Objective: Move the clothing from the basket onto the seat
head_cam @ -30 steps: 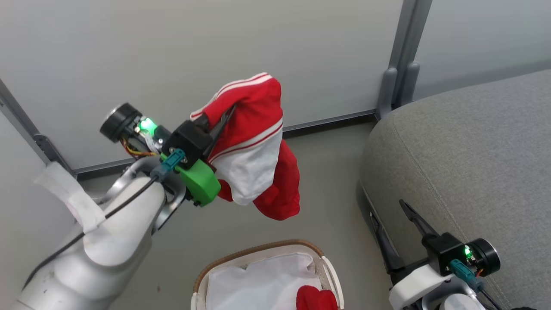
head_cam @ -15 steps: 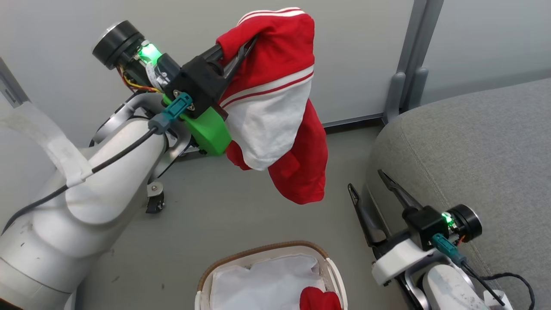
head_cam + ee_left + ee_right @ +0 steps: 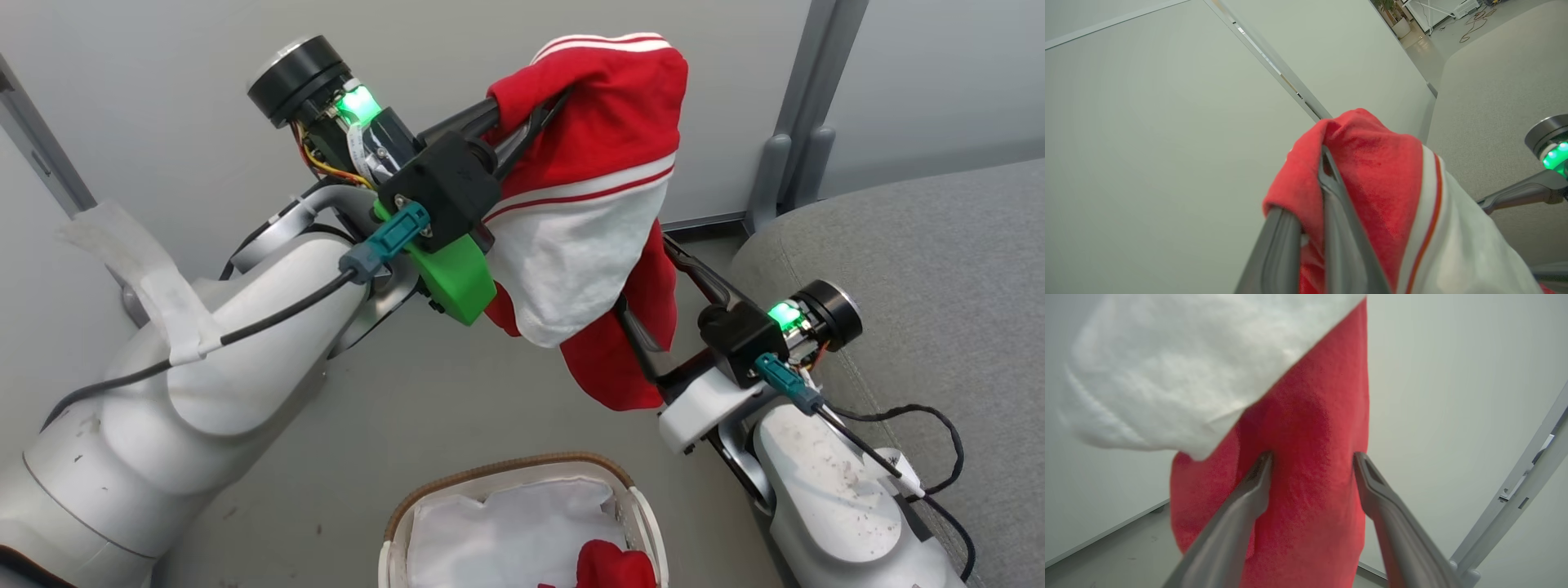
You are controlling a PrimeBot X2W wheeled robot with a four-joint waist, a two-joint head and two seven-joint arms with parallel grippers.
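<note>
Basket (image 3: 490, 471) is seen on the floor (image 3: 441, 400), low in the head view. It is lined with white cloth liner (image 3: 506, 531), and one bunched red garment (image 3: 614, 565) is left at its right end. A red-and-white garment (image 3: 596, 204) is held aloft above the basket, its top fold pinched in the left claw (image 3: 540, 121). It is straddled low down by the right claw (image 3: 1312, 457), spread wide; contact cannot be told. Grey sofa (image 3: 922, 269) is noted at right, bare of clothing.

I see a soft, matt red-and-white cloth garment (image 3: 604, 122), a coarse grey woven-fabric sofa (image 3: 939, 245), a white basket (image 3: 506, 469).
</note>
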